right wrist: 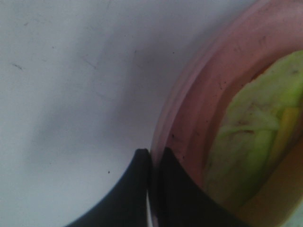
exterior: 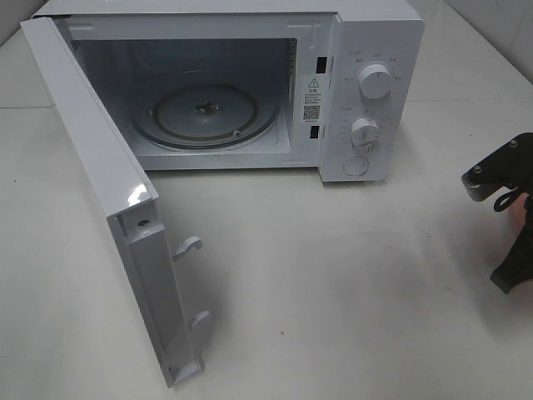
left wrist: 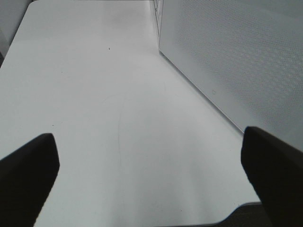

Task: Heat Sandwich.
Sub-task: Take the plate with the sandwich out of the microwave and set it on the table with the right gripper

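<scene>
Your right gripper (right wrist: pixel 150 189) is pinched shut on the rim of the round pink plate (right wrist: pixel 189 109), one finger on either side of the lip; the right wrist view shows the rim passing between the two black tips. The sandwich (right wrist: pixel 251 142), pale bread with light green leafy filling, lies on that plate just inboard of the grip, close to the fingers. Only part of it shows and it is blurred, so its long axis cannot be judged.

In the overhead view the right gripper (exterior: pixel 504 208) appears at the right edge of the white tabletop (exterior: pixel 333 267), with a sliver of the pink plate behind its fingers; the sandwich is out of frame there. The white microwave oven (exterior: pixel 358 92) stands at the far centre, its door (exterior: pixel 125 225) swung wide to the left, and the glass turntable (exterior: pixel 208 117) is bare. So the cavity lies forward and to the left of your right hand, and the carry would likely run that way.

Your left gripper (left wrist: pixel 151 161) hangs with its fingers spread wide, holding nothing, over bare table beside the microwave's perforated wall (left wrist: pixel 236 61).
</scene>
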